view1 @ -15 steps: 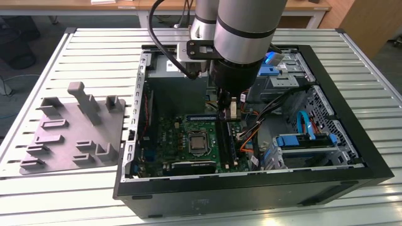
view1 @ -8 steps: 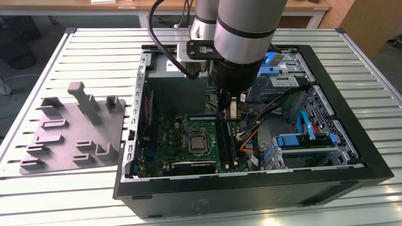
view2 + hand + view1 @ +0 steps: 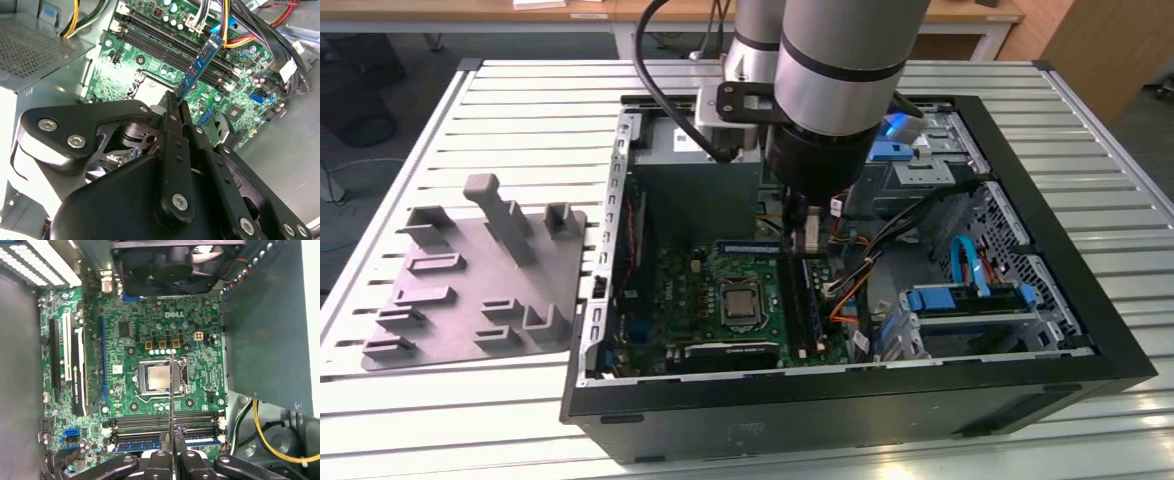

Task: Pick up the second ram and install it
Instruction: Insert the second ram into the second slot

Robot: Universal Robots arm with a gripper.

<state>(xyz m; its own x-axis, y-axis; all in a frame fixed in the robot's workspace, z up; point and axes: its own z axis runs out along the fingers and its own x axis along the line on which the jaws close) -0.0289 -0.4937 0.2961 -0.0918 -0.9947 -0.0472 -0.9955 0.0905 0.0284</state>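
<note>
My gripper [image 3: 809, 240] reaches down into the open computer case [image 3: 1067, 300], over the motherboard [image 3: 707, 290]. It is shut on the second ram [image 3: 197, 67], a thin stick with a blue label that juts out from the fingertips toward the board. In the first wrist view the second ram [image 3: 171, 390] shows edge-on as a thin line between the gripper [image 3: 172, 437] and the processor socket [image 3: 155, 377]. Two empty black memory slots [image 3: 165, 421] lie just below it. Beside them, another stick [image 3: 142, 444] with a blue label sits in a slot.
A grey moulded holder plate [image 3: 467, 290] lies on the slatted table on the exterior view's left. Inside the case are the grey power supply [image 3: 700, 185], bundled cables [image 3: 881, 250], a drive cage with blue clips [image 3: 961, 295] and a fan [image 3: 170, 265].
</note>
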